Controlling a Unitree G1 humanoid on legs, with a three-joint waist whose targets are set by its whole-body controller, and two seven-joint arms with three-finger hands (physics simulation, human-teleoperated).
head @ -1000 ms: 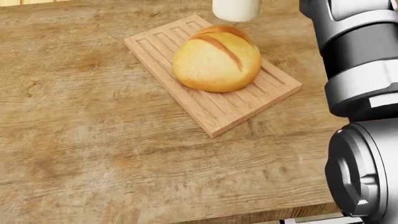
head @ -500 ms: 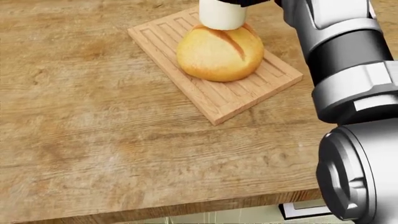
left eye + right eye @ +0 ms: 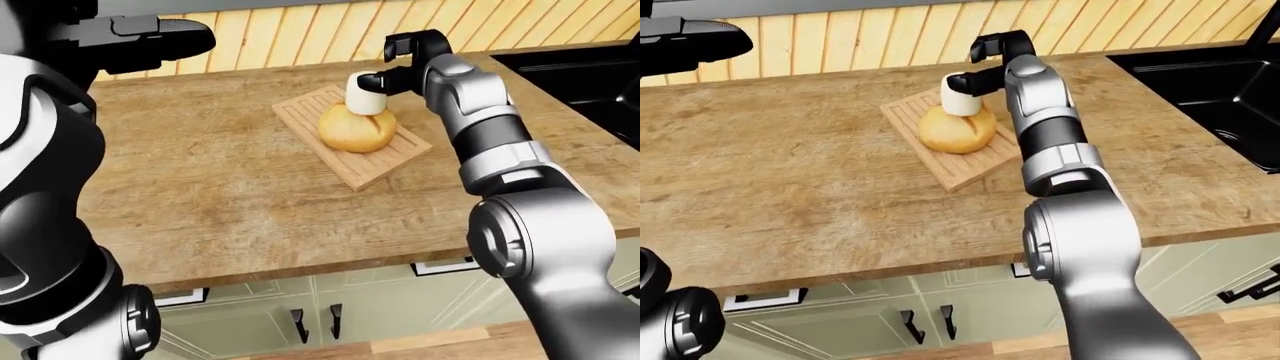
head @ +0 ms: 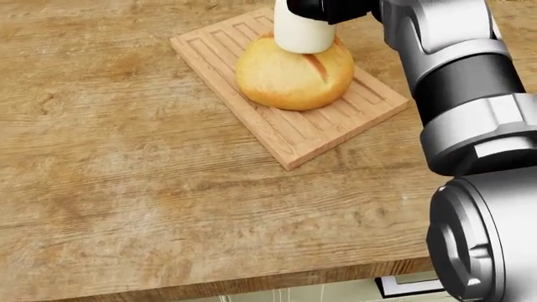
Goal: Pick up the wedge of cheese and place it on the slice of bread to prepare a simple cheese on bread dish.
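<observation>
Now pale, smooth cheese touches the round, crusty bread on a grooved wooden board.

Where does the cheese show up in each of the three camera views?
Left-eye view: cheese upper middle, atop the bread.
Head view: top edge, right of middle.
Right-eye view: upper middle, left of the right robot hand.
Shared landmark: the cutting board.

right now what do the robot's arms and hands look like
Both arms are glossy silver-grey metal built from rounded, cylindrical segments with black bands at the joints. The right arm ends in a black right hand with blocky fingers. The left arm bulks grey and black; its hand is out of view. No cables or markings show.
</observation>
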